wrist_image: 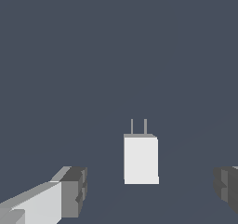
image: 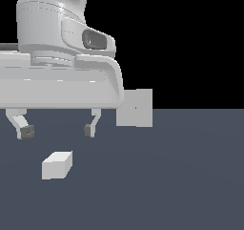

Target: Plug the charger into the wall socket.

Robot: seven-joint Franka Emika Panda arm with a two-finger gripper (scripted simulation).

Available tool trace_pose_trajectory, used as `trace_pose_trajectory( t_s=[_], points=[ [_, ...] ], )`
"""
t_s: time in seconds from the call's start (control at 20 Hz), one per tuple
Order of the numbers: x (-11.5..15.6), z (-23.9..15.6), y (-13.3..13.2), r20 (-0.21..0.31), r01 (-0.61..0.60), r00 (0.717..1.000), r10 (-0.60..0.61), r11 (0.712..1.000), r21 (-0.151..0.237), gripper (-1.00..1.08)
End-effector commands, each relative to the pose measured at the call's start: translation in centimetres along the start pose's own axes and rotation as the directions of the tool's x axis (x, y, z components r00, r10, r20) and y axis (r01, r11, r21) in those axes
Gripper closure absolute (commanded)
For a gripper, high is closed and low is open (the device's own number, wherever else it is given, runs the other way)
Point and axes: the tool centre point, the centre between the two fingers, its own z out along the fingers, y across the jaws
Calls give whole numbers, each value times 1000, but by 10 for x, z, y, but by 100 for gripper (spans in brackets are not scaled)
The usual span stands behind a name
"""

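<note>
The charger (image: 57,165) is a small off-white block lying on the dark floor at the exterior view's lower left. In the wrist view the charger (wrist_image: 141,159) shows two thin prongs at one end. My gripper (image: 57,130) hangs open just above the charger, not touching it, with its fingertips (image: 26,132) spread wide. The wrist view has the gripper (wrist_image: 151,193) with a dark pad on either side of the block. The wall socket (image: 135,108) is a flat light-grey upright panel with a tiny dark dot, standing farther back to the exterior view's right.
A dark grey-blue floor (image: 181,176) stretches across the scene, with black background behind it. The arm's large white body (image: 57,67) fills the exterior view's upper left and covers the socket's left edge.
</note>
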Motion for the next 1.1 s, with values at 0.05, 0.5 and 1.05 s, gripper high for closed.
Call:
trace_pose_trajectory(
  t_s=[0.05, 0.5, 1.05],
  points=[
    [0, 2, 0, 0, 0, 1000, 0, 1000, 0, -92],
    [-4, 35, 0, -1, 0, 1000, 0, 1000, -1, -92],
    [-5, 51, 0, -2, 0, 1000, 0, 1000, -1, 108]
  ],
)
